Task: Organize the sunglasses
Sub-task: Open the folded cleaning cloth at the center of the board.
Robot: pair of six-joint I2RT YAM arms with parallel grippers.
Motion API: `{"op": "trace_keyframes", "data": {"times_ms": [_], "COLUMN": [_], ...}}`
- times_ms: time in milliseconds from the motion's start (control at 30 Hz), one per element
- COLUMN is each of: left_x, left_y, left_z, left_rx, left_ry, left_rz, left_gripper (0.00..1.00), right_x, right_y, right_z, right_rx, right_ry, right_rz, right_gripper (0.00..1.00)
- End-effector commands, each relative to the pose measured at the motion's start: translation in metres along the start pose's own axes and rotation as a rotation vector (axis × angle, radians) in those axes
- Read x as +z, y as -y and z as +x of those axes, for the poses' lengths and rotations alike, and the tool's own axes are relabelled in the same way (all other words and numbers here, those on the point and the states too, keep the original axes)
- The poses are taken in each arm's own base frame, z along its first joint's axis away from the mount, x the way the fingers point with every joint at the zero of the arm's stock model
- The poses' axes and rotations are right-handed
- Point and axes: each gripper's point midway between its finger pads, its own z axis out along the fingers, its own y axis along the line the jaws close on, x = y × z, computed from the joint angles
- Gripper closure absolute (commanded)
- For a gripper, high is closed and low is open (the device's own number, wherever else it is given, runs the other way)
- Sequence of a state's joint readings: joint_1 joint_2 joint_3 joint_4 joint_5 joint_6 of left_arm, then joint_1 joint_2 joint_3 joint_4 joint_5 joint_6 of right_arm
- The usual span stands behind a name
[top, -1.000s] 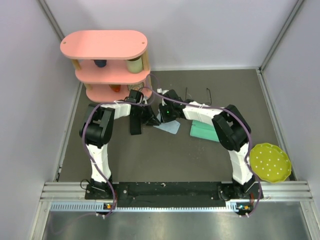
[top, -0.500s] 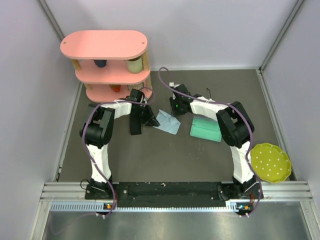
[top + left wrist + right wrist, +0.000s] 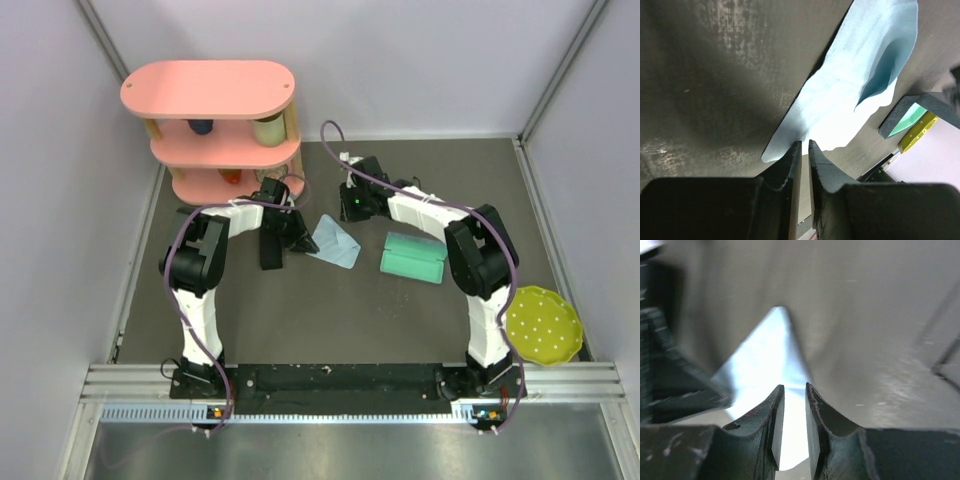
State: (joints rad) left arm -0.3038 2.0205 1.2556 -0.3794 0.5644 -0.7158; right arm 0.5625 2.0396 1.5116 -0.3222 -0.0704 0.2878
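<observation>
Neither pair of sunglasses shows clearly. My right arm covers the spot behind the cloth, and a thin dark blurred line [image 3: 946, 365] sits at the right edge of the right wrist view. A light blue cloth [image 3: 337, 243] lies mid-table with one corner folded up; it also shows in the left wrist view [image 3: 850, 95]. My left gripper [image 3: 298, 238] [image 3: 804, 142] has its jaws nearly together, its tips at the cloth's left edge. My right gripper [image 3: 347, 212] [image 3: 792, 386] hovers just behind the cloth [image 3: 770, 360], jaws a narrow gap apart and empty.
A black case [image 3: 270, 250] lies under my left wrist. A teal case [image 3: 413, 258] lies right of the cloth and shows in the left wrist view [image 3: 912, 112]. A pink shelf [image 3: 215, 120] stands at the back left. A yellow-green plate [image 3: 541, 324] is at the front right.
My right gripper has drawn back from over the cloth toward the far side. The cloth now shows a folded corner. My left gripper has stayed put.
</observation>
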Motion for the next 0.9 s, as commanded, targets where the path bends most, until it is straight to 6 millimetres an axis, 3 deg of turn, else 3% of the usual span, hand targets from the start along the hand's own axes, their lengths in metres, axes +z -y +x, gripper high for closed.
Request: {"op": "trace_keyframes", "data": {"times_ms": [0, 67, 200, 400, 667, 867], "left_x": [-0.003, -0.002, -0.002, -0.003, -0.001, 0.000], "left_y": [-0.032, -0.035, -0.040, -0.044, -0.047, -0.046], "left_z": [0.011, 0.013, 0.018, 0.021, 0.022, 0.020], "left_rx": [-0.003, -0.006, -0.015, -0.021, -0.024, -0.019], "left_ry": [-0.007, -0.007, -0.016, -0.018, -0.030, -0.029], "left_rz": [-0.139, -0.145, -0.153, -0.166, -0.179, -0.178], "left_gripper": [0.84, 0.84, 0.84, 0.85, 0.84, 0.85], "right_x": [-0.032, -0.023, 0.007, 0.029, 0.009, -0.007], "right_y": [-0.082, -0.091, -0.083, -0.057, 0.020, 0.056], "right_z": [-0.002, 0.011, 0.033, 0.037, 0.016, -0.002], "right_rx": [-0.067, -0.051, -0.001, 0.028, 0.045, 0.011], "right_ry": [0.007, -0.033, -0.098, -0.099, -0.037, -0.001], "right_rz": [-0.301, -0.315, -0.274, -0.146, 0.068, 0.169], "right_gripper": [0.76, 0.76, 0.76, 0.78, 0.78, 0.78]}}
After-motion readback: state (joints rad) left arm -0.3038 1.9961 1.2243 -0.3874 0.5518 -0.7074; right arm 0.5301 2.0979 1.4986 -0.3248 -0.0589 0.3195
